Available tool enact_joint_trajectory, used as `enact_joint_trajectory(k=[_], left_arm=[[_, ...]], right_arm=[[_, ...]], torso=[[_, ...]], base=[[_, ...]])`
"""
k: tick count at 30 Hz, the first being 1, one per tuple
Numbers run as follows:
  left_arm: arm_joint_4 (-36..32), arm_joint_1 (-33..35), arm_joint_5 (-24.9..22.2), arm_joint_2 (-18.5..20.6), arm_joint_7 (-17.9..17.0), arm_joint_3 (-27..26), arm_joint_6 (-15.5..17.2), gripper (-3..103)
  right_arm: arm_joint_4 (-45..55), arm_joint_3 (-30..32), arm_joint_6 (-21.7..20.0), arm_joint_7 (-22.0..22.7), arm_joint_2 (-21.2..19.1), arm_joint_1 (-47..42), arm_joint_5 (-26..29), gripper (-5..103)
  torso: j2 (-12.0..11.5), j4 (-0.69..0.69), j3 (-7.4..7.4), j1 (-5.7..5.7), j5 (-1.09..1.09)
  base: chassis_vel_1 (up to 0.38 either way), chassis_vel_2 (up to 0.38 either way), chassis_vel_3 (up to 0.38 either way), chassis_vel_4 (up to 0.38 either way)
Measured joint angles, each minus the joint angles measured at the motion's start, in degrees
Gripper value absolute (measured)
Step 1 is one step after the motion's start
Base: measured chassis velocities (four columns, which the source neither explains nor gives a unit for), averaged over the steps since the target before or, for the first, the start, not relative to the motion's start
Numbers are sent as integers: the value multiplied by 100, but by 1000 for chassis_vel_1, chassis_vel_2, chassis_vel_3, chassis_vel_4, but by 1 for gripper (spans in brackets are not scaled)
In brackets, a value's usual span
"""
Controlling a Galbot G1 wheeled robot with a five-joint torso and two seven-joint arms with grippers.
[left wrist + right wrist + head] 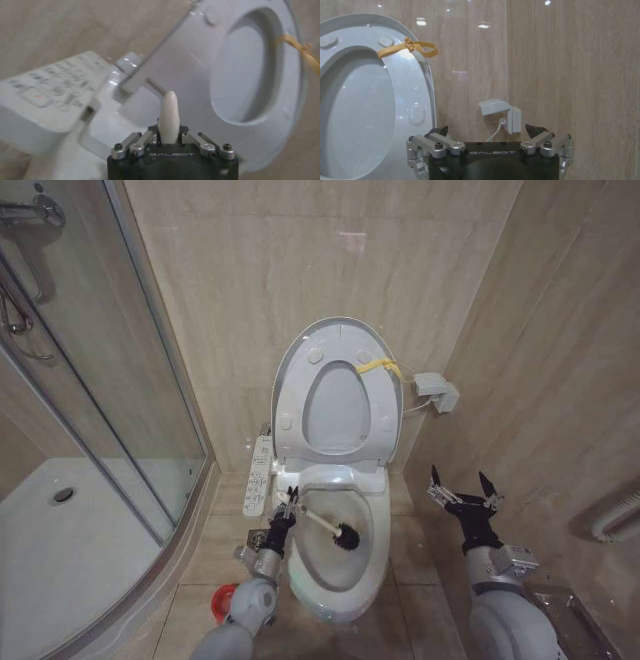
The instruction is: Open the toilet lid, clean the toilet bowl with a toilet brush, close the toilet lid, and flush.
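Observation:
The toilet lid (290, 355) stands raised against the back wall with the ring seat up against it, a yellow tag at its rim. Below it lies the toilet bowl (368, 555), open and white. My left gripper (290, 502) is shut on the white handle of the toilet brush (320, 520), whose dark head (347, 536) sits inside the bowl. In the left wrist view the handle's tip (169, 112) sticks up between the shut fingers (145, 139). My right gripper (463, 486) hangs open to the right of the bowl, holding nothing; its fingertips (440, 131) show before the wall.
A control panel (259, 474) juts from the toilet's left side. A red holder cup (224, 601) stands on the floor by my left arm. The glass shower enclosure (90, 430) lies to the left. A wall box with cable (437, 390) hangs right of the lid.

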Motion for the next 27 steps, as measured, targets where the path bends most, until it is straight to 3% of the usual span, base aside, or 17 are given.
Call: enact_joint_trajectory(k=[6,13,19,22,25,26,27], left_arm=[[580,-281,251,-7,552,362,-245,22],[793,-336,720,-11,695,542,-274,22],[924,-250,1835,87,726,527,-312,22],[927,-245,1729,73,773,519,-314,22],[792,-247,943,35,870,533,-271,22],[792,-247,943,35,870,533,-271,22],[659,-241,501,25,902,548,-218,22]], right_arm=[[-21,40,22,-8,5,-13,1,100],[25,92,23,-6,5,-55,18,100],[63,177,38,-20,12,-118,47,100],[71,177,41,-21,16,-123,48,100],[73,178,43,-21,9,-125,50,100],[73,178,43,-21,9,-125,50,100],[71,186,46,-21,7,-126,50,100]], torso=[[0,2,0,0,1],[1,4,-1,-1,1],[1,1,-1,-1,0],[1,0,-1,-1,-2],[-1,-2,1,0,-3],[-1,-2,1,0,-3],[-1,-2,2,1,-2]], base=[[0,0,0,0],[0,0,0,0],[0,0,0,0],[0,0,0,0],[0,0,0,0],[0,0,0,0],[0,0,0,0]])
